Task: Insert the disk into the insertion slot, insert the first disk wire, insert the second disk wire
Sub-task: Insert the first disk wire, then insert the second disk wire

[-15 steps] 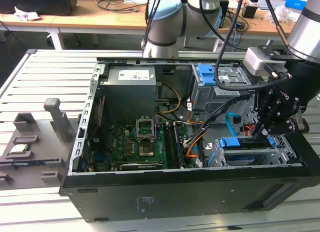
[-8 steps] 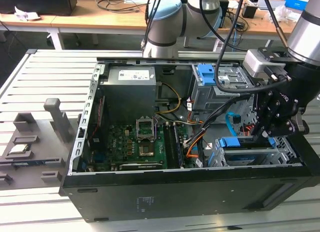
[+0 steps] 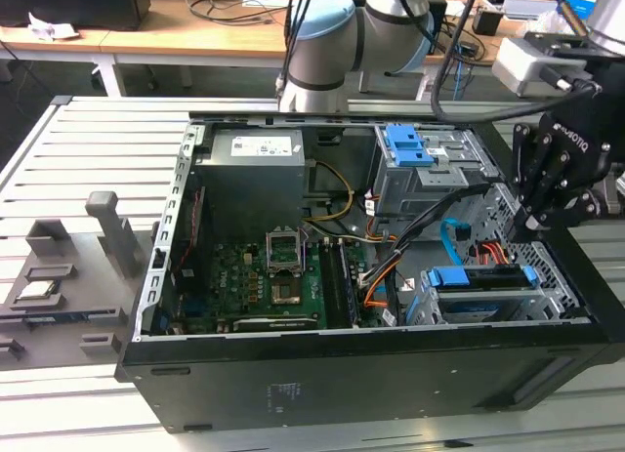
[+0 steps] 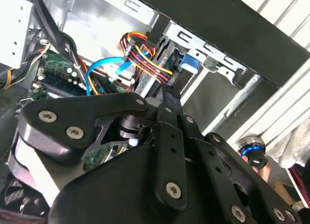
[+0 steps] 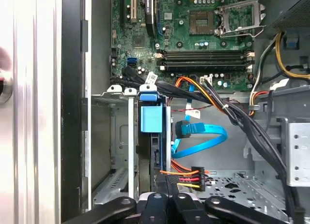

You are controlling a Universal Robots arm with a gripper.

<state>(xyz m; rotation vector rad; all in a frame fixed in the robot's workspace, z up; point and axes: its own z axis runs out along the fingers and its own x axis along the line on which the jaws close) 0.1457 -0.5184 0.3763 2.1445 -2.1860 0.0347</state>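
Orange-red first disk wire [image 5: 186, 178] plug nxt to gripper [image 5: 167, 195] tips | disk [image 5: 150, 120] in insertion slot [image 5: 114, 137] | jaws: can't tell open/shut

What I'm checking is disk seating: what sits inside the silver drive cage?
The blue-framed disk sits in the insertion slot, top face showing. The slot's metal walls cover its underside and far end.
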